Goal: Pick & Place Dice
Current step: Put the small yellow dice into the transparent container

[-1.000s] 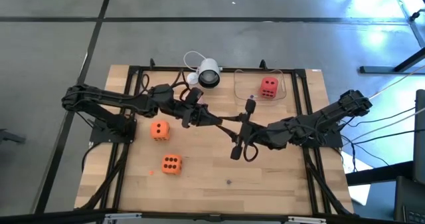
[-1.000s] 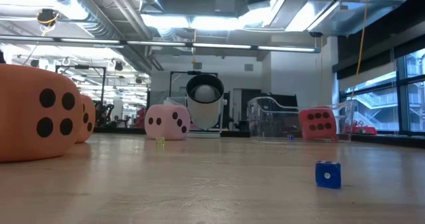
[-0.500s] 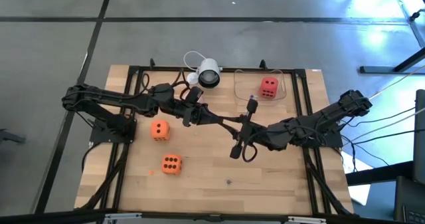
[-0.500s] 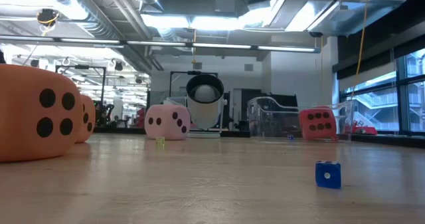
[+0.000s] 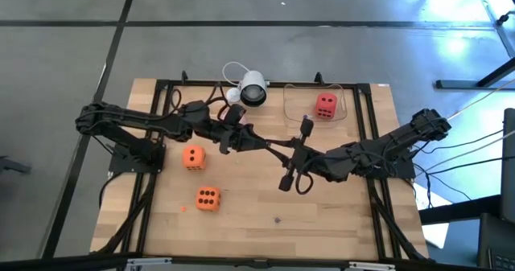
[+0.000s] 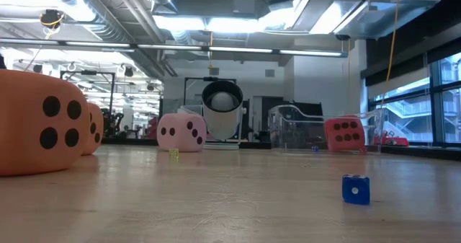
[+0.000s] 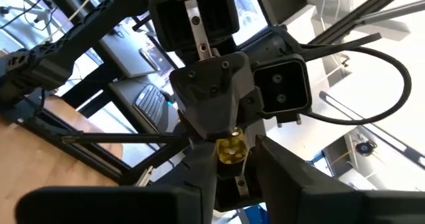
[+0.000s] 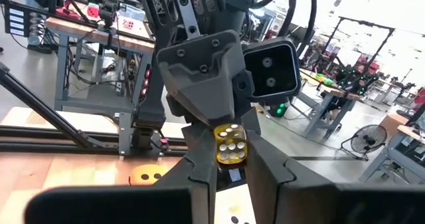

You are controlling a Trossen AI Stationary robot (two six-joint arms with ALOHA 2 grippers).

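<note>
Right wrist view shows the small yellow die (image 8: 231, 146) above mid-table (image 5: 338, 223), pinched where my left gripper (image 5: 258, 142) and right gripper (image 5: 301, 157) meet tip to tip, tilted, dotted faces towards my right wrist, a cube without long axis.

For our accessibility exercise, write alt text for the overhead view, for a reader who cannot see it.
From above, the left gripper and right gripper meet tip to tip over the middle of a wooden table. Two orange dice lie on the left arm's side; a red die sits in a clear tray beside a white round lamp.
</note>
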